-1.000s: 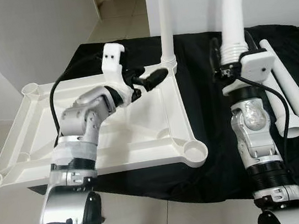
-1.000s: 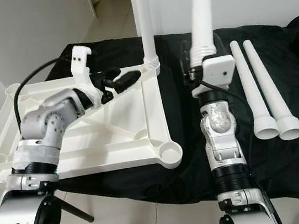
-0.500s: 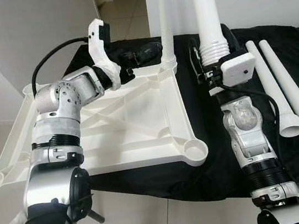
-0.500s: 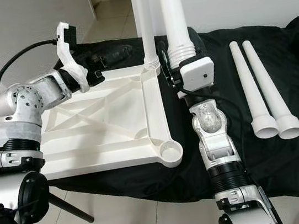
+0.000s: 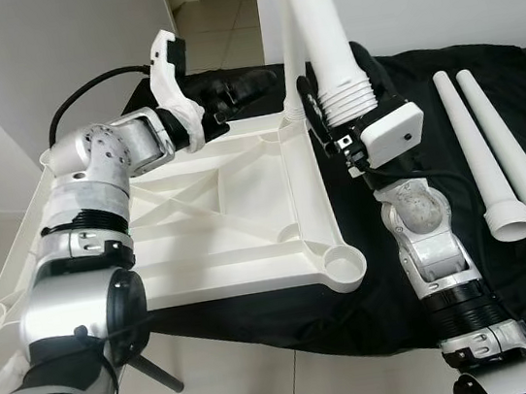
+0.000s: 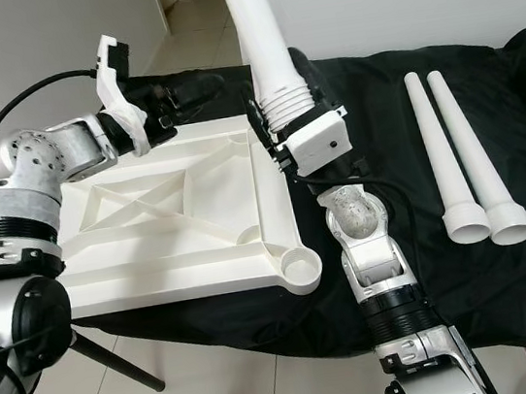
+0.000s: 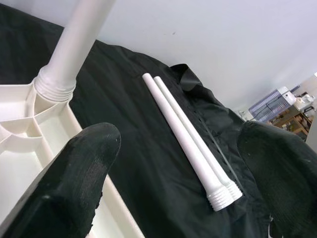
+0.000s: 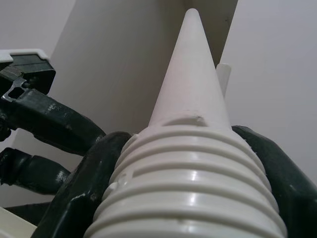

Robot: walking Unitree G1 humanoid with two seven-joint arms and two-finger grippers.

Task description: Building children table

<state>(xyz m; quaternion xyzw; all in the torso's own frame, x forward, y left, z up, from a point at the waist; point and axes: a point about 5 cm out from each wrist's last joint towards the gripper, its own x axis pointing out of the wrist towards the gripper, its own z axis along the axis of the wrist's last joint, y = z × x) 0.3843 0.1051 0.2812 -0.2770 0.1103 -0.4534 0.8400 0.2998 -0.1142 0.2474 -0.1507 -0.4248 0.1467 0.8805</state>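
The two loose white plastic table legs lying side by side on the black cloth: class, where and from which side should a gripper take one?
Probably grip the outer white tapered leg mid-shaft, coming down from above with the fingers across its width. The pair lies flat on the black cloth and close together, so their inner sides are blocked, and the ribbed threaded end must stay free for screwing into the white tabletop's corner socket.

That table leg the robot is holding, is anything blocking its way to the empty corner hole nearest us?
Nothing visible blocks it. The right gripper holds the leg by its threaded end above the tabletop, and the near corner socket lies open and empty below.
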